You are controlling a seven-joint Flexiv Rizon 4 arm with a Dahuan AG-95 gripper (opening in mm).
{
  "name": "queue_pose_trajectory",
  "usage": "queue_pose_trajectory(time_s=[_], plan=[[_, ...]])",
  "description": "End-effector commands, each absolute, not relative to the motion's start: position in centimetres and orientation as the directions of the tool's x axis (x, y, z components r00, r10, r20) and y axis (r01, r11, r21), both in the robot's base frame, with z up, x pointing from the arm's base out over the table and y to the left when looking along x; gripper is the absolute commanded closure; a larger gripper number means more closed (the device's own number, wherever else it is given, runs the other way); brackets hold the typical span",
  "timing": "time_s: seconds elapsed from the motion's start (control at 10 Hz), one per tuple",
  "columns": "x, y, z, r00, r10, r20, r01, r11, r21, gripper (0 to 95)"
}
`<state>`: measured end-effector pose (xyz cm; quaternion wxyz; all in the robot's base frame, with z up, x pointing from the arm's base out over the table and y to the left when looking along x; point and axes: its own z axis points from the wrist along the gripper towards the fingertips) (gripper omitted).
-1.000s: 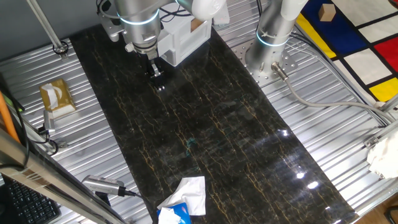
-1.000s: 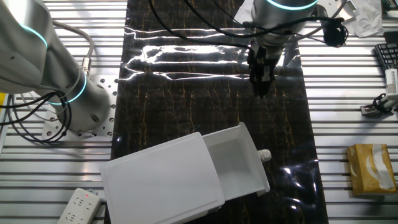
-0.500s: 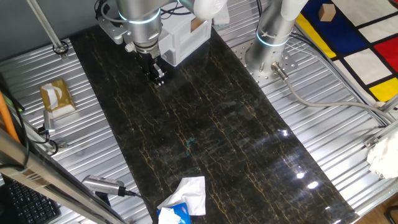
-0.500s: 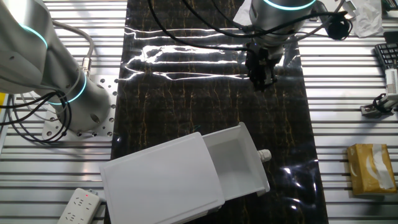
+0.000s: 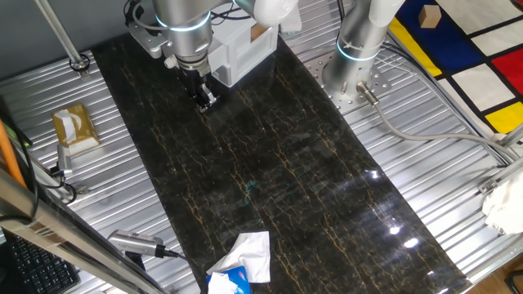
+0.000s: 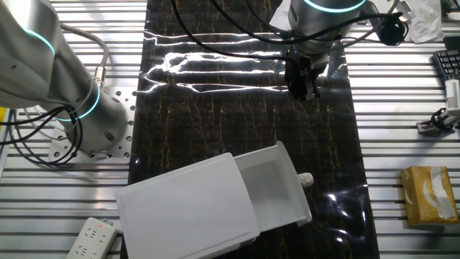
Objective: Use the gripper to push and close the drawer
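The drawer (image 6: 277,191) is a white tray pulled out of the white cabinet (image 6: 187,212), with a small knob (image 6: 307,179) on its flat front. In one fixed view the drawer (image 5: 224,69) sticks out of the cabinet (image 5: 249,45) beside the arm. My black gripper (image 6: 302,89) hangs over the dark mat, well apart from the drawer front and touching nothing. It also shows in one fixed view (image 5: 205,100). Its fingers look closed together and hold nothing.
A second arm's silver base (image 6: 86,108) stands beside the cabinet. A crumpled white-and-blue wrapper (image 5: 241,261) lies at the mat's near end. A tissue box (image 6: 429,193) and a power strip (image 6: 90,237) lie on the metal table.
My gripper has stayed in place but its wrist has turned a little. The drawer has not moved.
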<state>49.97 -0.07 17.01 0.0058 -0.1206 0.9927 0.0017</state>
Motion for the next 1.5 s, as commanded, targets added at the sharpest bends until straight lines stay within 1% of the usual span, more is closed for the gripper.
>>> queue_pose_trajectory(time_s=[0.1, 0.6, 0.8, 0.9, 1.1, 1.3, 1.5], plan=[[50.0, -0.1, 17.0, -0.968, -0.250, 0.034, -0.250, 0.968, 0.021, 95.0], [50.2, -0.4, 17.2, -0.963, -0.256, 0.083, -0.254, 0.967, 0.030, 95.0], [51.2, -1.5, 17.6, -0.957, -0.273, 0.100, -0.270, 0.962, 0.037, 95.0], [52.2, -2.3, 17.7, -0.950, -0.286, 0.126, -0.283, 0.958, 0.045, 95.0], [53.2, -3.3, 17.4, -0.945, -0.295, 0.139, -0.291, 0.955, 0.049, 95.0], [54.1, -5.7, 16.4, -0.936, -0.322, 0.141, -0.317, 0.947, 0.057, 95.0], [54.3, -7.0, 16.0, -0.932, -0.334, 0.140, -0.328, 0.943, 0.063, 95.0]])
